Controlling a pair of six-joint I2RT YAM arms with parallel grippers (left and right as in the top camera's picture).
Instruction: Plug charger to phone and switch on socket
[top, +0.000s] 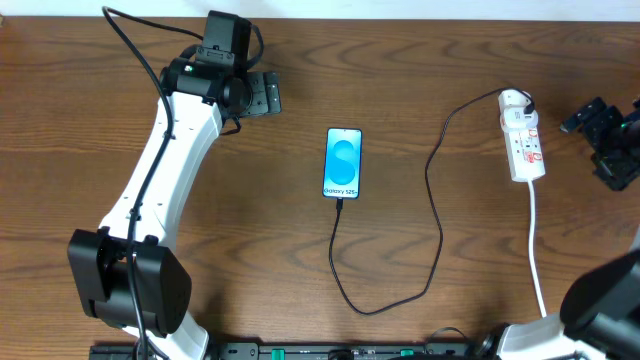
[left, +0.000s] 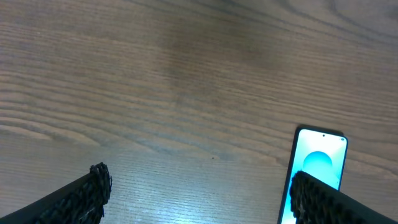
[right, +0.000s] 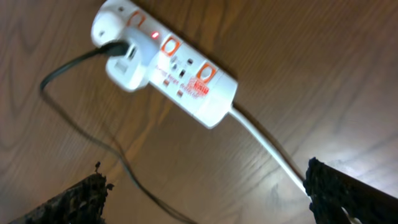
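Item one, the phone (top: 343, 163): flat at the middle of the table (top: 120, 60), screen lit blue, bottom edge towards 6 o'clock. Item two, the charger (top: 437, 210): its black cable leaves the phone's bottom edge, loops towards 6 o'clock, then climbs to 2 o'clock. There its adapter (right: 127, 65), which looks white on my right wrist view, sits in the socket (top: 525, 140). The tip meets the phone's port, so I judge that step done, though the joint is too small to confirm. Item three, the socket: at 3 o'clock of the phone, white cord (top: 535, 240) trailing to 6 o'clock. A red lamp (right: 153, 35) glows beside the adapter, so I take the switch as on. Item four, left gripper (left: 200, 180): at 10 o'clock of the phone, jaws spread wide, holding nothing. Item five, right gripper (right: 205, 177): at 3 o'clock of the socket, apart from it, jaws spread, holding nothing. Remaining, by my reckoning: nothing beyond parking the arms.
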